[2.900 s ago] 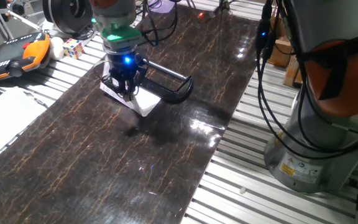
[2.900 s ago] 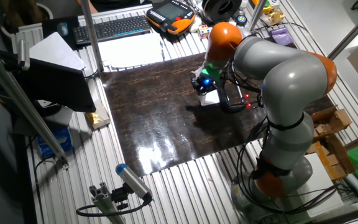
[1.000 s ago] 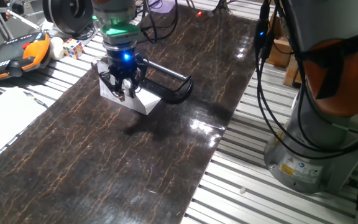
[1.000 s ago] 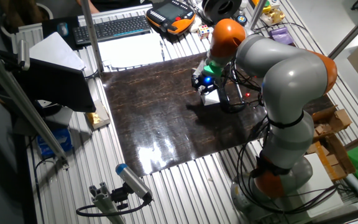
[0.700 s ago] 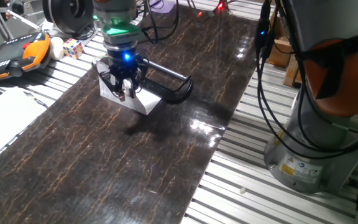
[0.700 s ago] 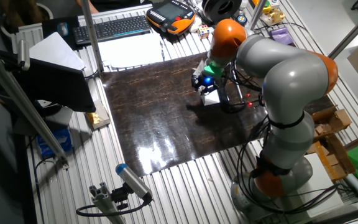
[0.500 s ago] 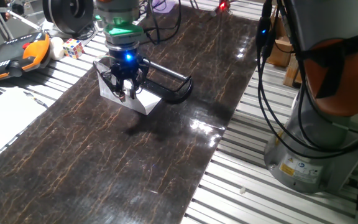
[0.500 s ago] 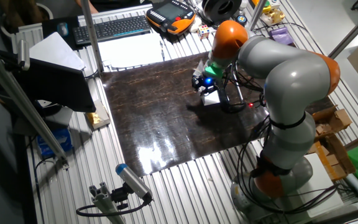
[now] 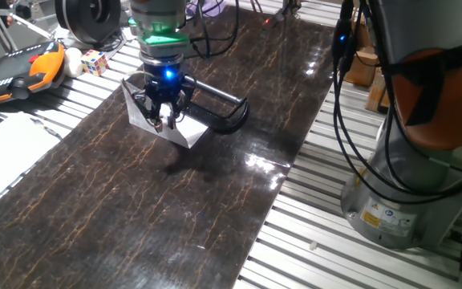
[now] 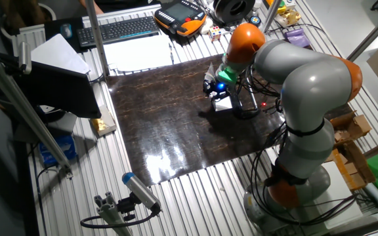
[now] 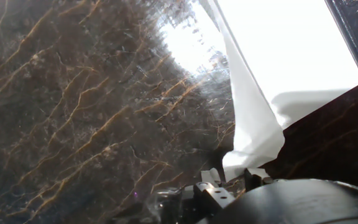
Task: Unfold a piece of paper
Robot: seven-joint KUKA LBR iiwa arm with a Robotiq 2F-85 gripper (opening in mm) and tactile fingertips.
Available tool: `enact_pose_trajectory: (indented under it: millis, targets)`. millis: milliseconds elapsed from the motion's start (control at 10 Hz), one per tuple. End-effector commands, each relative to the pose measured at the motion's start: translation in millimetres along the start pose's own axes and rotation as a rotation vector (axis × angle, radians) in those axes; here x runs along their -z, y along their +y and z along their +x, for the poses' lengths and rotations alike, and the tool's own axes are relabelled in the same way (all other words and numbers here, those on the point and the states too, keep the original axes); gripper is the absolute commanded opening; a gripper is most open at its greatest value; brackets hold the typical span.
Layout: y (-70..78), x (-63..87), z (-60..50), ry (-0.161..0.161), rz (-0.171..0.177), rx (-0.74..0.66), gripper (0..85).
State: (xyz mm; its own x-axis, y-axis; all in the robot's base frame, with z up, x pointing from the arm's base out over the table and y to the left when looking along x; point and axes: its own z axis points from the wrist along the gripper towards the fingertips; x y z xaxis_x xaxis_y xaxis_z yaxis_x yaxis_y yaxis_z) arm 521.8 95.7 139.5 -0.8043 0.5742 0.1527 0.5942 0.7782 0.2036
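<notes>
One fixed view: low, close, oblique across dark marble tabletop point(image 9: 175, 209).
Other fixed view: high, far, looking down; whole arm point(image 10: 307, 85) in frame.
Hand view: very near tabletop, looking along fingers.
Shared: marble surface.

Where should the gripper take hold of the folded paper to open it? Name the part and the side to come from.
Grip the raised flap's free corner on the piece of paper, coming from above as the gripper does. That flap stands up off the dark tabletop while the other half lies flat, so only the lifted edge offers thin material that two fingers could close on.
</notes>
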Motion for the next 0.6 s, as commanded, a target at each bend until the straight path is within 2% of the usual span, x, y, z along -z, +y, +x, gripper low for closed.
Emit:
enact_pose_trajectory:
  millis: [0,500]
  targets:
    - [0.1,0.3,0.2,0.001,-0.002,-0.002,31.0]
    - [0.0,12.7,2.9,0.005,0.013,-0.009,32.0]
